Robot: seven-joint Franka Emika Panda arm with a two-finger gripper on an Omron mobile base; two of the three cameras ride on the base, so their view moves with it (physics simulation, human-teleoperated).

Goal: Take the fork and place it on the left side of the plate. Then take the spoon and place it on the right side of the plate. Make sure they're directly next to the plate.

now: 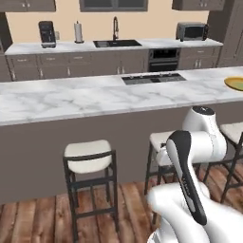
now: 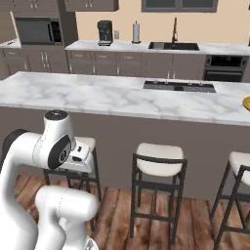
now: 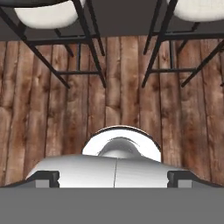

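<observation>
Fingers stand wide apart, nothing between them; my gripper points down at the wooden floor. In the hand view, stools sit at eleven and one o'clock, their dark legs splayed over the boards. In the left base view, my arm is folded low in front of the marble island counter. A yellow plate rests at the counter's three o'clock edge, cut off by the frame. Fork: I cannot tell where it lies.
</observation>
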